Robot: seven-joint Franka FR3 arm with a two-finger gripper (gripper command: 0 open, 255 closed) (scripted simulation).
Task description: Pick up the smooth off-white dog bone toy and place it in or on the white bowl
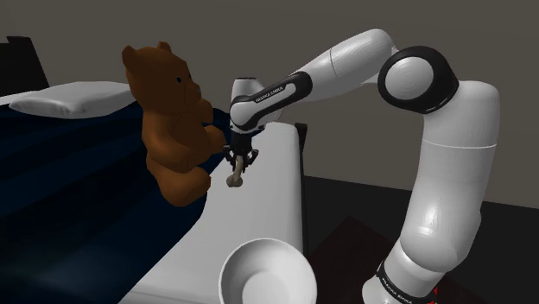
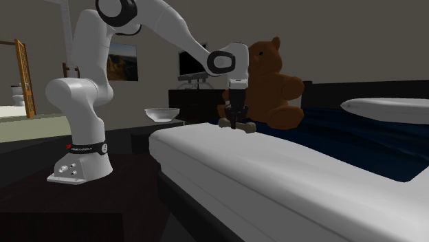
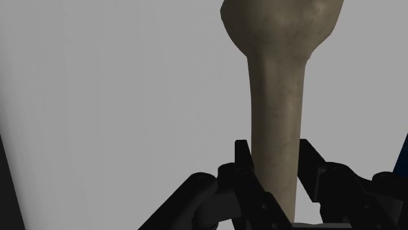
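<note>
Shoulder view: the gripper (image 1: 240, 163) points down at the bed (image 1: 259, 220), its fingers closed on the bone (image 1: 234, 179), right beside the brown bear (image 1: 168, 121). The bone's free end reaches towards the camera. The bowl (image 1: 268, 272) sits further the same way along the white strip, well apart from the gripper, so I judge the carry runs along the bone's own axis, towards this view's lower edge.

Second exterior view: the gripper (image 2: 236, 121) is low over the bed (image 2: 275, 179), and the bone (image 2: 248, 127) pokes out either side of it, close to level. Here the bowl (image 2: 161, 113) lies to the left, on the stand's side. Whether the bone rests on the bed or is just clear, I cannot tell.

Wrist view: the black fingers (image 3: 243, 166) clasp the bone (image 3: 274, 98) by its shaft, with the knob end away from the gripper (image 3: 274, 157). The other views show this grip smaller.
</note>
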